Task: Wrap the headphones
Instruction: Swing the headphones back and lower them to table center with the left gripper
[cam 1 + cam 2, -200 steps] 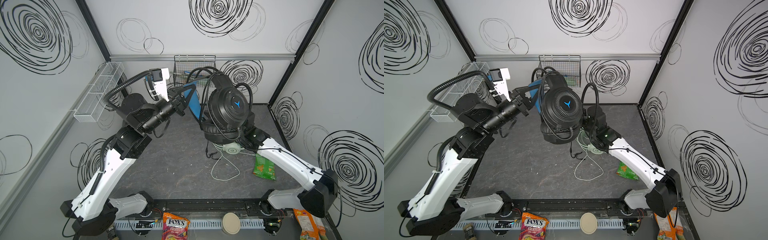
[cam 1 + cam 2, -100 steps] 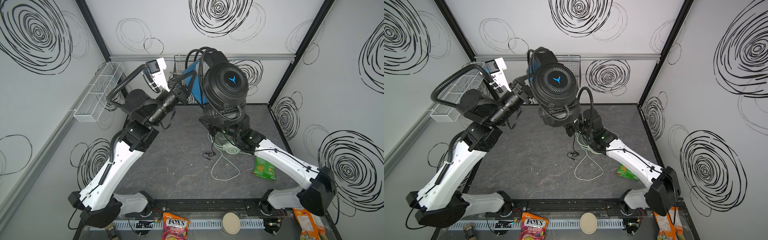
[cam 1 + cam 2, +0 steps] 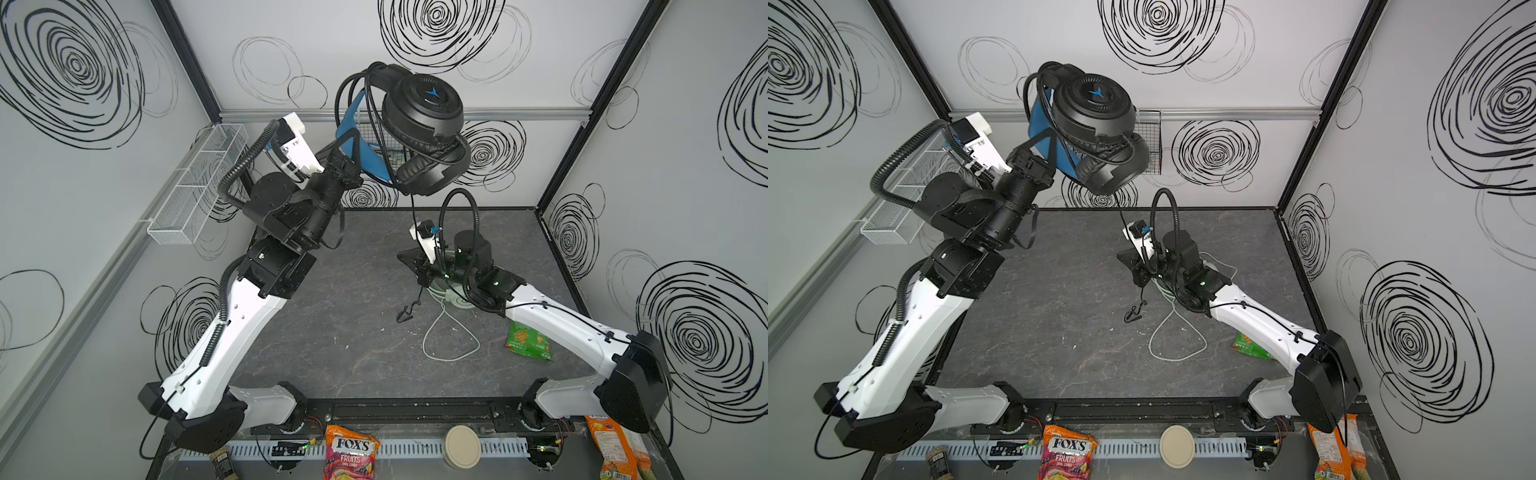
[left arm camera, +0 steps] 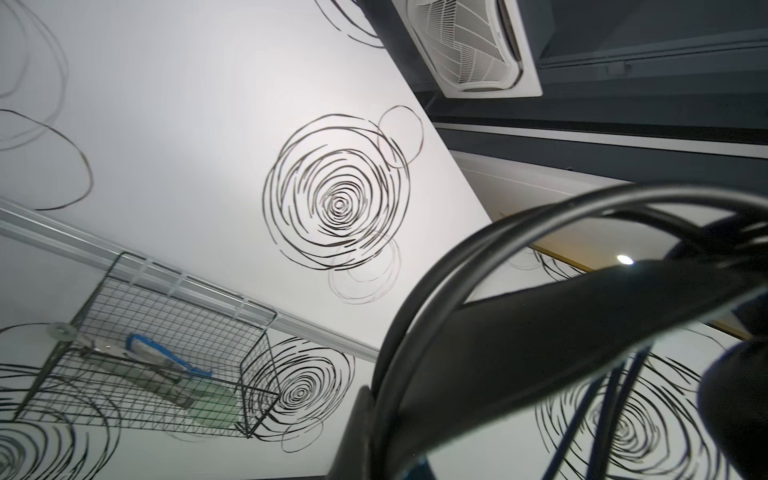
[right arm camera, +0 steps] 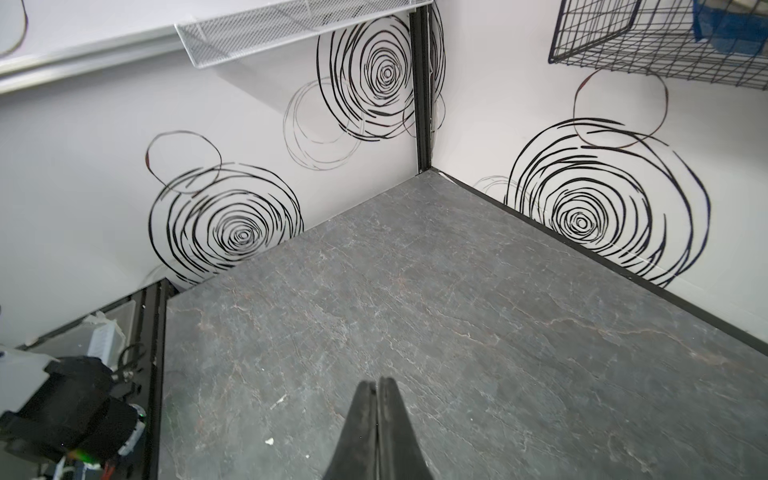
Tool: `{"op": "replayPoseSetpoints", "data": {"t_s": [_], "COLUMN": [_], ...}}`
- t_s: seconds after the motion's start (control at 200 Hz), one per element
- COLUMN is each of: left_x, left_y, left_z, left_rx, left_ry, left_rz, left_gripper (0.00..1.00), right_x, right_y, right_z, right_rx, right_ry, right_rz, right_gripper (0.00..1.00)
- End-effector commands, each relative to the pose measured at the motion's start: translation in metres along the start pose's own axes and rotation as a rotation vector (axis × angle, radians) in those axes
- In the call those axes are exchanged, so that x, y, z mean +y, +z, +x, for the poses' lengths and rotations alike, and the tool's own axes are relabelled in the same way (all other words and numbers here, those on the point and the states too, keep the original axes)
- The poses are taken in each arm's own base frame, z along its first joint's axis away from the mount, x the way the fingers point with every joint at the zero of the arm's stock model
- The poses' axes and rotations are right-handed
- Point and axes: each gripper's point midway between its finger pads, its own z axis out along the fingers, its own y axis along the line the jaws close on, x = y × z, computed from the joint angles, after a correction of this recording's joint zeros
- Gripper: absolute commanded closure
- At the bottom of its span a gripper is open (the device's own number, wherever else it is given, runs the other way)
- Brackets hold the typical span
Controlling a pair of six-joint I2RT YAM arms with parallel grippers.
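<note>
black headphones hang aloft, clamped in left pincer; right pincer pressed closed.

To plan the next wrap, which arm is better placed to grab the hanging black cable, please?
Likely right: the right gripper is shut and low beside the cable; the left gripper holds the headset aloft.
</note>
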Motion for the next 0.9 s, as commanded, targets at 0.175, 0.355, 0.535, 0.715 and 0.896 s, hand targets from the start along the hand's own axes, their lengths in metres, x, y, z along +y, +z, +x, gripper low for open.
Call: {"op": "replayPoseSetpoints", "data": {"t_s": [0.175, 0.355, 0.535, 0.715, 0.896], "left_x": [0.037, 0.071, 0.114, 0.166, 0.177], "left_y": [-0.006, 0.005, 0.009, 0.006, -0.001], "left_z": [-0.052, -0.034, -0.005, 0.042, 0.072], "left_rx": [-0.225, -0.216, -0.165, -0.05, 0.058], "left_ry": [0.034, 0.178, 0.437, 0.614, 0.776], "left_rz": [-0.23, -0.384, -0.548, -0.663, -0.666], "left_gripper": [1.0, 1.0, 1.0, 1.0, 1.0], "right_x": [0.034, 0.072, 0.09, 0.096, 0.072], "right_y": [-0.007, -0.011, -0.028, -0.044, -0.057], "right_z": [0.023, 0.037, 0.009, -0.025, -0.06], "right_rx": [0.133, 0.217, 0.207, 0.197, 0.205], "right_ry": [-0.108, -0.257, -0.368, -0.51, -0.679], "right_rz": [-0.019, -0.037, 0.009, 0.106, 0.279], "right_gripper": [1.0, 1.0, 1.0, 1.0, 1.0]}}
